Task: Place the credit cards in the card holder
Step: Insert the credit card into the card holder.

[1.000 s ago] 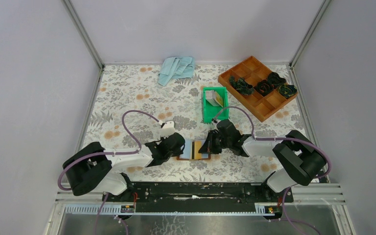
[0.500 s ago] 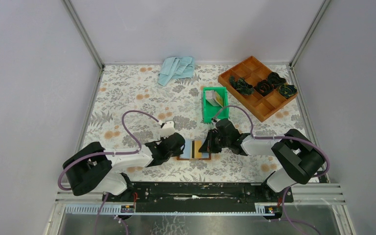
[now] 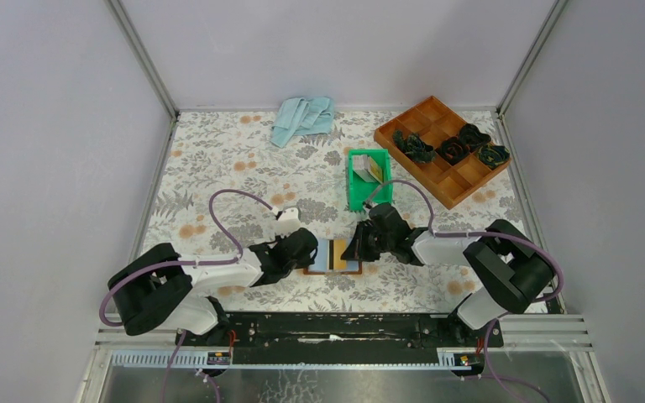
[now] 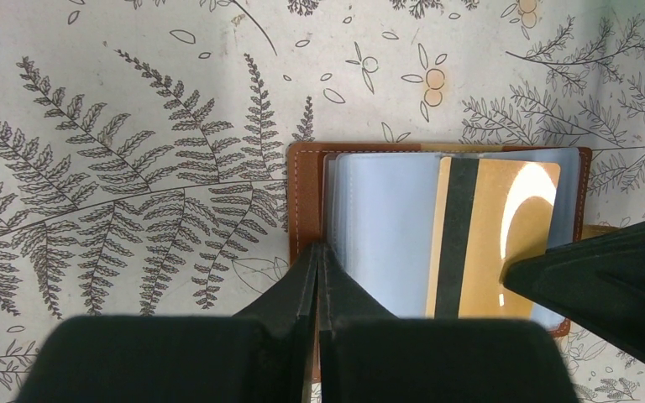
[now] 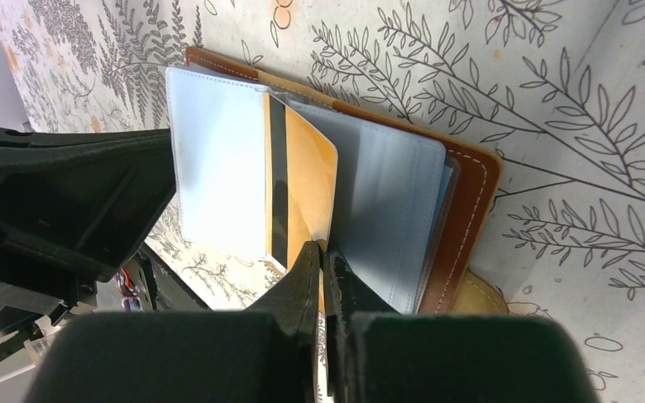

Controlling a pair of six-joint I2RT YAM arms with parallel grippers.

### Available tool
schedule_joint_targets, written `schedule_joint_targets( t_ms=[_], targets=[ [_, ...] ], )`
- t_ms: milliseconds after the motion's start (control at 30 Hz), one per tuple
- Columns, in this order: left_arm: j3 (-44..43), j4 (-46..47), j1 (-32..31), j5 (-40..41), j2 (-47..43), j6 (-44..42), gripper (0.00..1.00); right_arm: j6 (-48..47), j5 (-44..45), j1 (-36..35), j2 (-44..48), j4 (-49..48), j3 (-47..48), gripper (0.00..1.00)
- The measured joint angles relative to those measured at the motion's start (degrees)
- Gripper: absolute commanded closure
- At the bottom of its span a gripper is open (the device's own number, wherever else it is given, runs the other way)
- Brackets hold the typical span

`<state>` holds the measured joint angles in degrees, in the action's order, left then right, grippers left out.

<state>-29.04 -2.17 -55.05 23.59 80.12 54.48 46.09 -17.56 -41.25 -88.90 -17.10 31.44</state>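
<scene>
Wrist views show you what overhead hides: left gripper [image 4: 318, 252] clamps card holder [image 4: 302, 197], right gripper [image 5: 323, 253] clamps gold card [image 5: 311, 168], near front edge of desk [image 3: 218, 164].

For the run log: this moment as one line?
left pincer shut on brown leather card holder; right pincer shut on gold-tan dark-striped plastic card; holder open

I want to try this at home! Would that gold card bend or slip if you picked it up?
Probably stiff: the gold card looks flat and straight-edged though the right gripper pinches only one edge. Likely slippery: its face shines with glare, and the clear sleeves of the card holder look smooth too. It looks thin, so probably light.
</scene>
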Motion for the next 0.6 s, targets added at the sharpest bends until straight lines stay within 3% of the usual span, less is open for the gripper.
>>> schedule_joint_targets(
  t_ms=[600],
  targets=[
    [0.0,0.0,-0.5,1.0,0.3,0.3,1.00,-1.4,4.1,-2.8,-1.3,1.0,2.6,1.00]
  ],
)
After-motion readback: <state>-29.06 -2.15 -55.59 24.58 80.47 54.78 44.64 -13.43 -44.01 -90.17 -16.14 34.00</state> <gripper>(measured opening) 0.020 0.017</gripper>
